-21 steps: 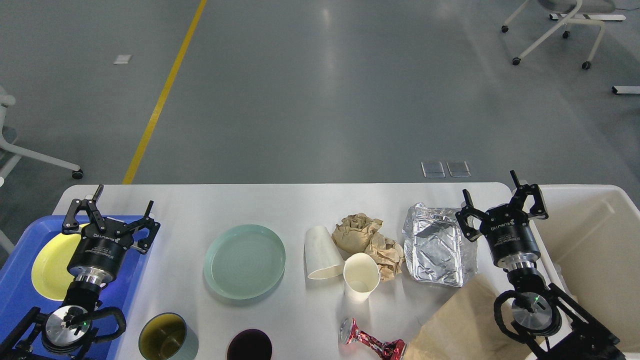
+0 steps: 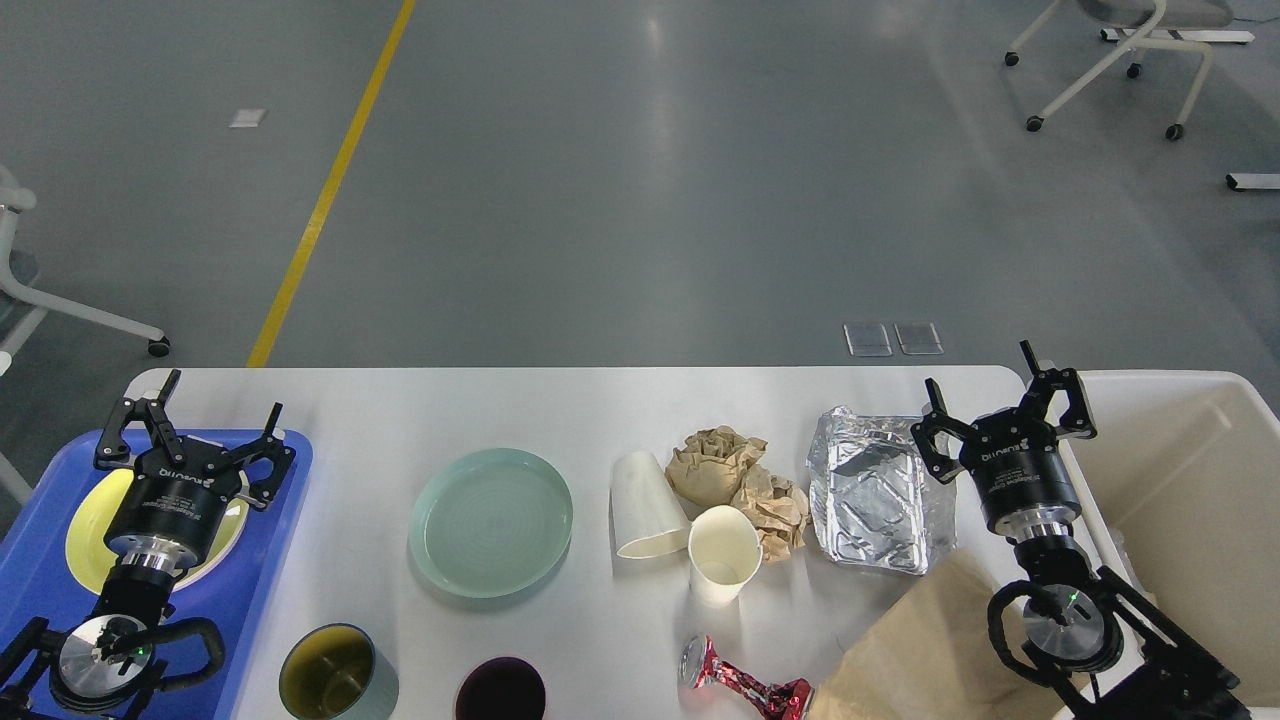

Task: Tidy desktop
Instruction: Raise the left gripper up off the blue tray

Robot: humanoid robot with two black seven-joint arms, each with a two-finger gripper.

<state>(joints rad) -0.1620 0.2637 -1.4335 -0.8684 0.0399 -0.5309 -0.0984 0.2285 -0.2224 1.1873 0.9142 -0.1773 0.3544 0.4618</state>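
Both hands are open and hold nothing in the head view. Left hand [image 2: 185, 418] hangs above the blue tray [image 2: 285, 520] at the left end of the white tabletop [image 2: 560, 410], its two fingers spread wide over the yellow plate [image 2: 85, 525] that lies in the tray. Right hand [image 2: 1000, 395] sits near the tabletop's right end, fingers apart, just beside a crumpled foil container [image 2: 870, 495] and next to the cream-white bin [image 2: 1190, 480] that stands off the right edge.

The tabletop fills the lower half of the view, wide and rounded at the far corners, with grey floor beyond it. Near its middle lies a pale green plate [image 2: 491, 521]. To the right of that plate a white paper cup [image 2: 645, 505] lies on its side, and a second paper cup [image 2: 723, 555] stands upright just in front of it. Crumpled brown paper [image 2: 740, 478] rests between the cups and the foil container.

Along the near edge stand a green mug [image 2: 337, 675] and a dark mug [image 2: 500, 692], then a crushed red can [image 2: 745, 685] lying flat. A brown paper bag [image 2: 920, 650] lies beside the can, partly under the right arm.
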